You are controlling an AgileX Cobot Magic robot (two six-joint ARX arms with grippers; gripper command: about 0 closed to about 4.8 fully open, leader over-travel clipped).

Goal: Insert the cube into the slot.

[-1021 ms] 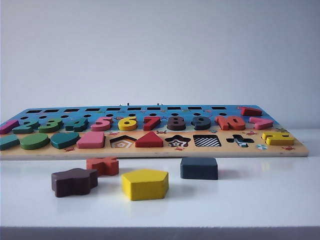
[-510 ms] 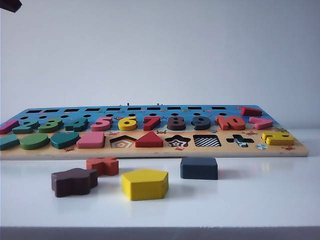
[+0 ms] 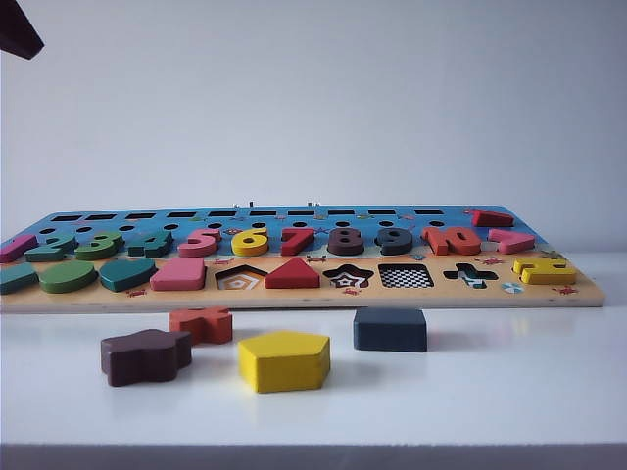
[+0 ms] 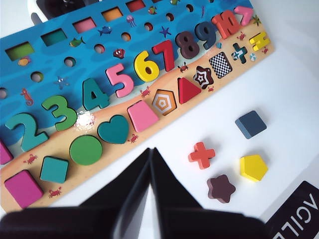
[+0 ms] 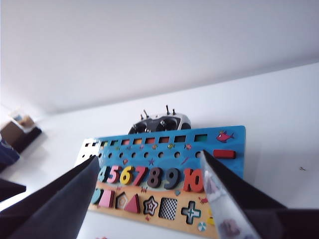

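The cube (image 3: 390,329), a flat dark navy block, lies on the white table just in front of the puzzle board (image 3: 294,297). Behind it in the board's front row is the slot (image 3: 406,276), a checkerboard square recess. In the left wrist view my left gripper (image 4: 151,149) is shut with nothing in it, high above the table and well away from the cube (image 4: 250,124) and the slot (image 4: 220,64). My right gripper (image 5: 149,158) is open and empty, raised in front of the board, with the slot (image 5: 168,208) below its fingers. The cube is out of the right wrist view.
A yellow pentagon (image 3: 284,360), a dark brown star block (image 3: 145,355) and a red cross (image 3: 201,324) lie on the table left of the cube. Number and shape blocks fill most of the board. A dark arm part (image 3: 17,34) shows at top left. A remote controller (image 5: 159,122) sits behind the board.
A dark part of the left arm has come into the exterior view's top left corner and moved lower. The blocks and the board have not moved.
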